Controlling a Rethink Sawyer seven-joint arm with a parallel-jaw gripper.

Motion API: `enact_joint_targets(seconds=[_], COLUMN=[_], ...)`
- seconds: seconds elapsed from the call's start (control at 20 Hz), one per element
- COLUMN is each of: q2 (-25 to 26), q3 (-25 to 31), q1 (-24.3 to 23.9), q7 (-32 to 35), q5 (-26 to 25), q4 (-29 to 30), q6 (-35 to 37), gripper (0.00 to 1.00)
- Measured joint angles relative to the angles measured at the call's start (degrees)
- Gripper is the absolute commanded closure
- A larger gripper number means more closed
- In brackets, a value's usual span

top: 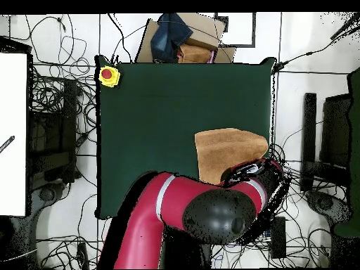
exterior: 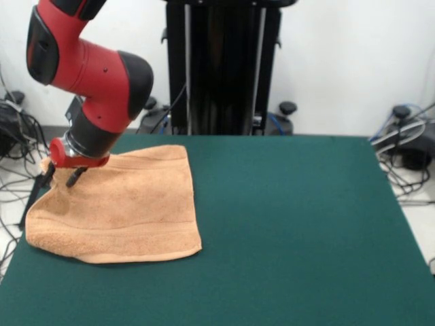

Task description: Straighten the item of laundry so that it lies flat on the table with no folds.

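The peach-orange item of laundry (exterior: 126,207) lies spread on the left part of the dark green table (exterior: 292,231), and its left side reaches the table's left edge. A woven band runs near its front hem, and the front left corner looks rounded and slightly rumpled. My gripper (exterior: 60,178) stands over the towel's far left corner, its two dark fingers (exterior: 75,176) apart and pointing down at the cloth; whether they touch it I cannot tell. In the overhead view the item of laundry (top: 228,148) shows at the table's (top: 162,119) right edge, partly hidden by the red arm (top: 211,211), which also hides the gripper.
A yellow box with a red button (top: 108,75) sits on one table corner. Cardboard and a blue cloth (top: 176,39) lie beyond the table's far edge in the overhead view. Cables and stands (exterior: 408,139) crowd the floor around the table.
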Motion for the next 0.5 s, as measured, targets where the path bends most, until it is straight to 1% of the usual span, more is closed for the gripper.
enact_joint_targets(seconds=[0.5], q2=[-0.01], q3=[0.05], q1=[0.34], q7=[0.00], q5=[0.00], q4=[0.01], q6=[0.00], gripper=[0.00])
